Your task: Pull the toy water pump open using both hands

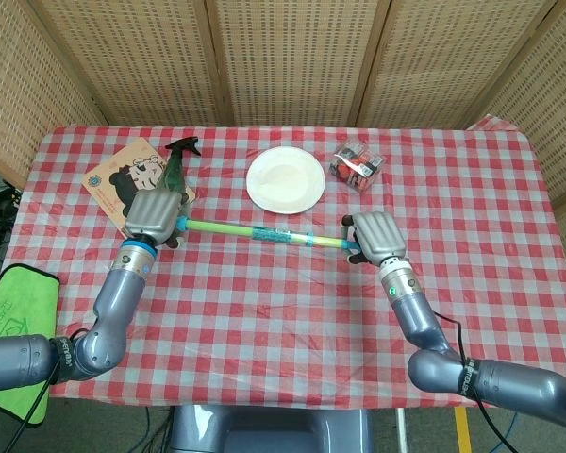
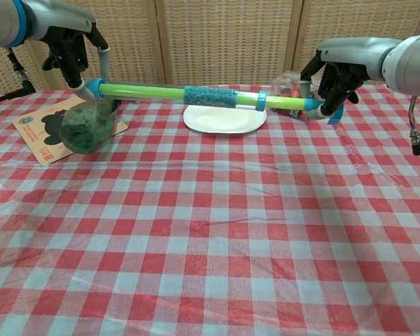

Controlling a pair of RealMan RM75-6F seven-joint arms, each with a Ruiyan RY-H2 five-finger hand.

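The toy water pump is a long green tube with a blue patterned sleeve and blue end caps, held level above the table. My right hand grips its right end by the blue handle. My left hand hovers over the left end cap. In the chest view its fingers stand apart on either side of the cap, one tip beside the cap, the other above the tube. The head view shows the cap just right of that hand.
A green spray bottle lies on a cartoon board just behind the pump's left end. A white plate and a clear box sit behind the tube. A green cloth hangs off the table's left edge.
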